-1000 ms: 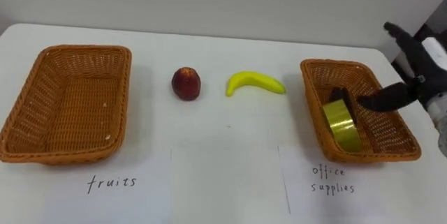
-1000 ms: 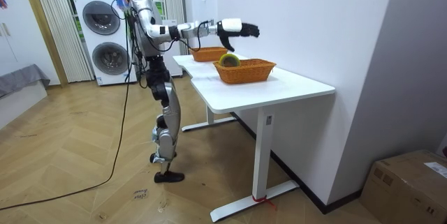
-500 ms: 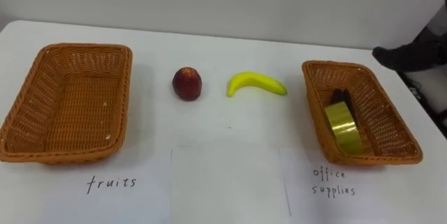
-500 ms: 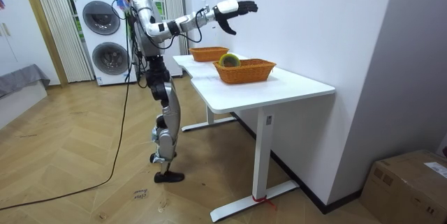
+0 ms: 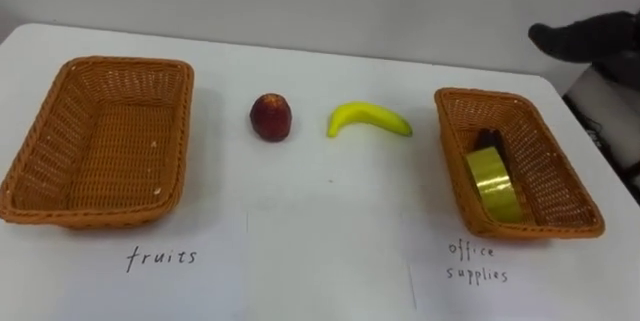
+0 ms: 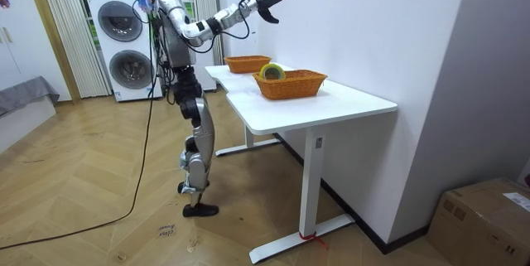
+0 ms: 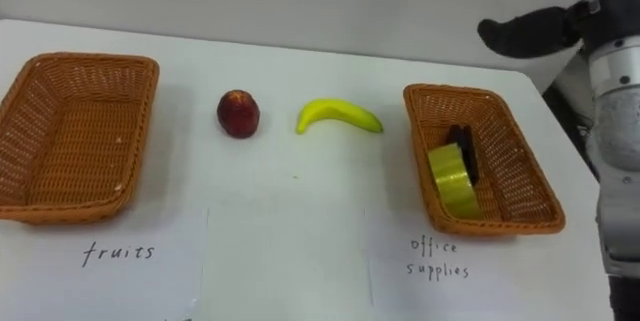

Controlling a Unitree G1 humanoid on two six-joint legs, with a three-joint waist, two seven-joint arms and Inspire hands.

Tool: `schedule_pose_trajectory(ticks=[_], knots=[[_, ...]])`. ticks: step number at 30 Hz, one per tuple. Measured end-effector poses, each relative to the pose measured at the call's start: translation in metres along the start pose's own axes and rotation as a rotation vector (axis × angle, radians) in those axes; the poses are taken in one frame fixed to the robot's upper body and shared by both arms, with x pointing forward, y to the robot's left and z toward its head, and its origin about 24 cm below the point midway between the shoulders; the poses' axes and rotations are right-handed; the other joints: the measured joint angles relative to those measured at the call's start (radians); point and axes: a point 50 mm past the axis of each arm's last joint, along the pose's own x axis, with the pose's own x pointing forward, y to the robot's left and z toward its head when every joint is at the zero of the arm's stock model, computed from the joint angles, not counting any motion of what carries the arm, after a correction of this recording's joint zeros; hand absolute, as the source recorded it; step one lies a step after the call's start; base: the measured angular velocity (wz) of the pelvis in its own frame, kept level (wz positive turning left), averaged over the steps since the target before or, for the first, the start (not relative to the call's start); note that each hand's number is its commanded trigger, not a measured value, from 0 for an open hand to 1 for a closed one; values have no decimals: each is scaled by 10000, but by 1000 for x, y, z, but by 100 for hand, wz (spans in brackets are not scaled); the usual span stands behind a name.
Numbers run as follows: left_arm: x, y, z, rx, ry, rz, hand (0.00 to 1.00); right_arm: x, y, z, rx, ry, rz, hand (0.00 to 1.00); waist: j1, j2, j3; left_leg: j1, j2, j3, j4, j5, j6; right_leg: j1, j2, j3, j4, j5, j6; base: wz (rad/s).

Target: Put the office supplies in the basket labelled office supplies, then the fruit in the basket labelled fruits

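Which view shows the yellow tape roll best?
The left eye view: it looks down into the office supplies basket, showing the yellow tape roll on edge beside a dark item. The right eye view shows nearly the same; the room view catches just its top above the rim.

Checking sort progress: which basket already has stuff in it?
The right basket: a yellow tape roll and a dark item lie inside it. The left basket is empty.
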Motion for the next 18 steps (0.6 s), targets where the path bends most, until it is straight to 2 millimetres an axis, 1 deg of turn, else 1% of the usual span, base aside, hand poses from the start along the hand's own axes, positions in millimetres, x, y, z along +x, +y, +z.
schedule_pose_trajectory(ticks=[3, 4, 8, 10, 12, 15, 18], knots=[[0, 0, 2, 106, -30, -34, 0, 3, 10, 3, 161, -115, 466, 0, 154, 10, 9, -57, -8, -95, 61, 0, 0, 37, -20, -100, -32, 0, 0, 10], [1, 0, 3, 118, -47, -32, 0, 3, 15, 0, 187, 11, 680, 0, 256, 10, 12, -63, -13, -134, 95, 0, 0, 64, -34, -153, -29, 1, 1, 11], [1, 1, 6, 123, -137, 0, 0, 2, 28, -7, 209, 335, 1253, 0, 449, 29, 26, -97, -16, -242, 100, 3, -2, 87, -51, -265, -31, 1, 1, 10], [1, 1, 5, 144, -110, 6, 0, 1, 32, -14, 231, 653, 1415, 0, 474, -28, -4, -236, -35, -382, 123, 6, -3, 55, -101, -501, -41, 0, 2, 21], [1, 1, 5, 143, -100, -3, 0, 0, 33, -18, 218, 843, 1471, 0, 510, -81, -36, -299, -38, -430, 138, 7, -6, 39, -101, -552, -78, 0, 2, 14], [-1, 1, -4, 208, 208, -43, 0, -2, 36, -28, 212, 1270, 1605, 0, 528, -195, -109, -385, -44, -567, 160, 13, -17, 84, -100, -705, -191, 1, 0, 12], [-1, 1, -4, 344, 230, -74, 0, -5, 43, -40, 281, 1808, 1897, 0, 692, -227, -95, -407, -45, -577, 167, 15, -18, 58, -101, -711, -193, 6, 0, 1]])
